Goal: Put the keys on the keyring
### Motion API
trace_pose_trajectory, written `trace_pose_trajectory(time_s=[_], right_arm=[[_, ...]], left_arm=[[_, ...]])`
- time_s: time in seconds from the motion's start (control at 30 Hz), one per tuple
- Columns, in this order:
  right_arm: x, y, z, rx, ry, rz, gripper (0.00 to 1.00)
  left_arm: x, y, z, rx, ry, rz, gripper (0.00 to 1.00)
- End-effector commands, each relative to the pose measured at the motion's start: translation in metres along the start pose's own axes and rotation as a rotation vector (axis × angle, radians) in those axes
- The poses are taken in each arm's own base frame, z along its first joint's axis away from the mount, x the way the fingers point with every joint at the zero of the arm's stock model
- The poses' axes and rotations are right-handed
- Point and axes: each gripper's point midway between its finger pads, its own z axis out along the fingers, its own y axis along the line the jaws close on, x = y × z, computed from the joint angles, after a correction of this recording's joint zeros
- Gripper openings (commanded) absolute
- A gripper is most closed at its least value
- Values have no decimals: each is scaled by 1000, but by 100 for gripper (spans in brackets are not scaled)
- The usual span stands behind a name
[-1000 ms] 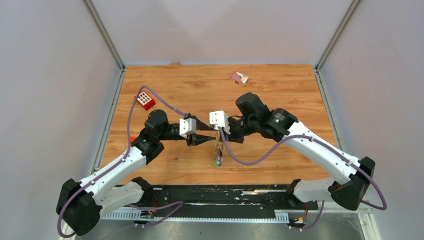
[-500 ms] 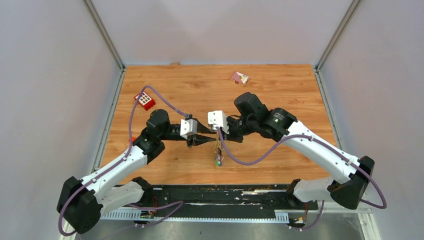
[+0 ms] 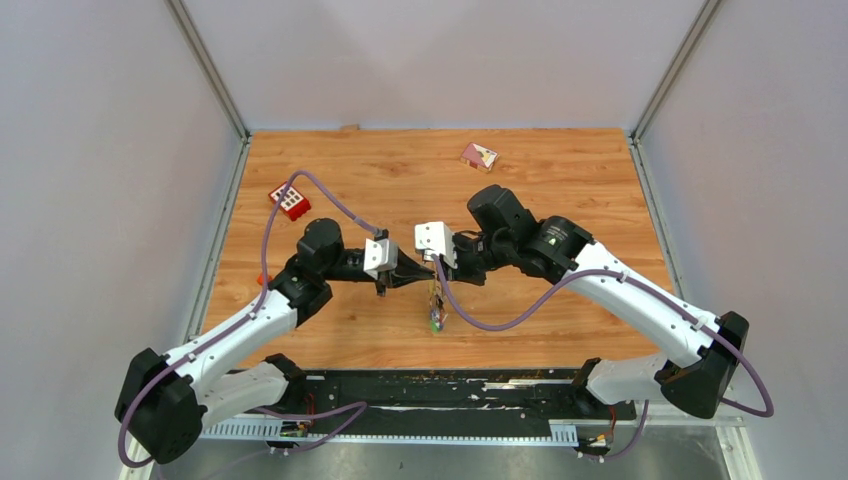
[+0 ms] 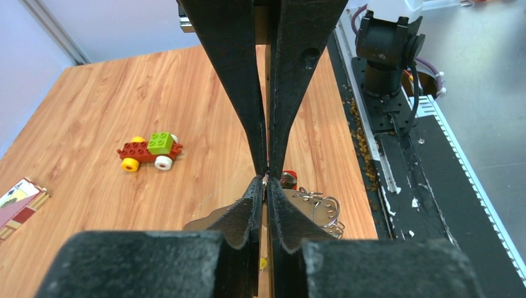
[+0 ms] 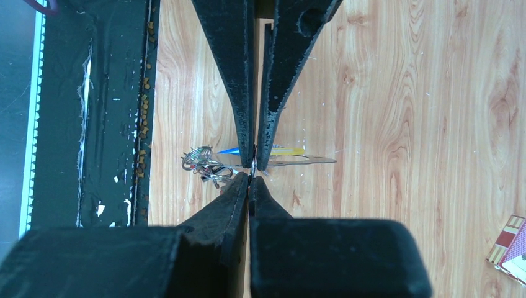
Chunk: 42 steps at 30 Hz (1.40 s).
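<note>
My two grippers meet tip to tip over the middle of the table (image 3: 560, 180). My left gripper (image 3: 424, 279) (image 4: 267, 184) and my right gripper (image 3: 440, 271) (image 5: 250, 179) are both shut on a thin metal sliver of the keyring (image 4: 319, 208) (image 5: 200, 160). A bunch of keys (image 3: 437, 310) hangs below the pinch, a green head lowest. The left wrist view shows a red key head (image 4: 289, 179) behind the fingertips. The right wrist view shows a blue key (image 5: 231, 151) and a yellow key (image 5: 289, 150). Which strand each gripper pinches is hidden by the fingers.
A red block with white squares (image 3: 291, 201) lies at the back left. A small card (image 3: 479, 155) lies at the back centre. A toy brick car (image 4: 151, 151) sits under the right arm. The black base rail (image 3: 450, 390) runs along the near edge.
My left gripper has shut at the right gripper's tips. The right gripper and the hanging keys have hardly moved.
</note>
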Motion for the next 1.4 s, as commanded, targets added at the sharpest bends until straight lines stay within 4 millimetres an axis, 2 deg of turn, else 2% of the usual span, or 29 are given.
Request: trace_pose_trajectory(time_s=[0.0,0.03,0.17,0.27,0.33,0.4,0.43,0.53,0.83,1.0,1.37], right_arm=[[-25,-8,-7,32,-67,-43,0],[-25,-8,-8,35,-69,-45,0],[-25,-11,-10,62,-78,-59,4],[-21,-13,-12,97,-80,-71,19],[-16,-15,-15,128,-80,-82,31],[-13,-17,-17,152,-97,-84,37],[-12,-16,-18,151,-112,-82,40],[-12,-12,-21,137,-157,-81,45],[-23,-10,-20,108,-220,-93,45],[-35,-5,-22,71,-262,-105,43],[-43,-3,-19,34,-282,-95,32]], left_arm=[[-12,4,2,0,-21,37,4],[-11,4,2,-3,-20,37,0],[-10,4,0,-20,-19,47,0],[-17,10,-2,-63,-49,40,0],[-29,15,-3,-84,-110,27,0],[-34,12,-5,-82,-160,-34,0],[-44,12,-6,-80,-207,-11,0],[-53,6,-9,-63,-272,-19,0],[-52,-2,-9,-31,-301,-44,0],[-50,-2,-9,-34,-299,-45,0],[-47,-1,-9,-39,-292,-49,0]])
